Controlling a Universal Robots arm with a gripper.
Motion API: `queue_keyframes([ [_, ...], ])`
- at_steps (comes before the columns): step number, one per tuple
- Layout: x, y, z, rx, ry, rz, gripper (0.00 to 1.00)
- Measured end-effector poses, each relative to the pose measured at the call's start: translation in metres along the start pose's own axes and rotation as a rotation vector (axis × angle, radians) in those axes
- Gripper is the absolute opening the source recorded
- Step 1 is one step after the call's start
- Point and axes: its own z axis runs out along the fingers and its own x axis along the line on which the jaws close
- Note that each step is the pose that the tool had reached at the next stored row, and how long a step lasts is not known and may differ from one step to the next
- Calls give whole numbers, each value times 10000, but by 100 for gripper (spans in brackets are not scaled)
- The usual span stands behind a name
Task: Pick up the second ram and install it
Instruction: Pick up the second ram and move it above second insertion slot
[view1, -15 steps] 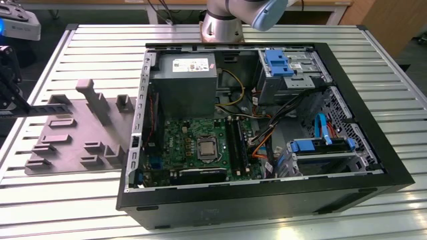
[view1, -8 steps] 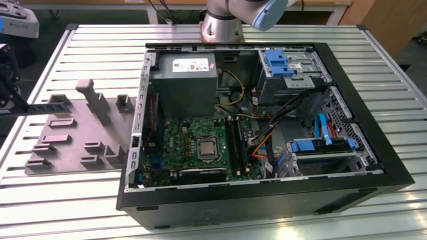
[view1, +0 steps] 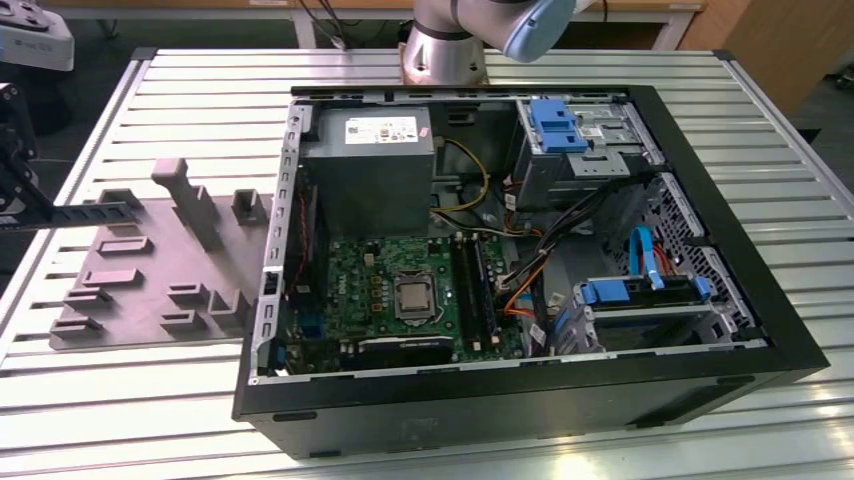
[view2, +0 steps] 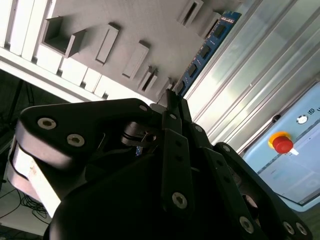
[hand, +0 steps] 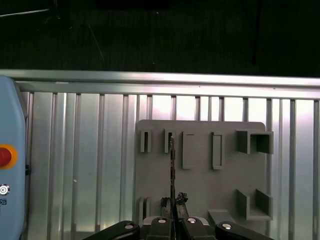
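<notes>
While the gripper (view2: 170, 97) clamps its narrow jaws on one end of the second ram (view2: 206, 49), the strip juts straight out ahead of it, edge-on over the grey holder block (hand: 200, 185). Past that block lies the slatted metal table (hand: 100, 165), and farther off on it sits the open computer case (view1: 747, 340).

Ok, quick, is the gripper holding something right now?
The gripper is closed, holding the long, thin, dark blue-green circuit strip.
</notes>
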Motion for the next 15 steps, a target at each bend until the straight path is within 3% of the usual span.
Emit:
queue_keyframes([
  [15,0,1,-77,-1,21,1,14],
])
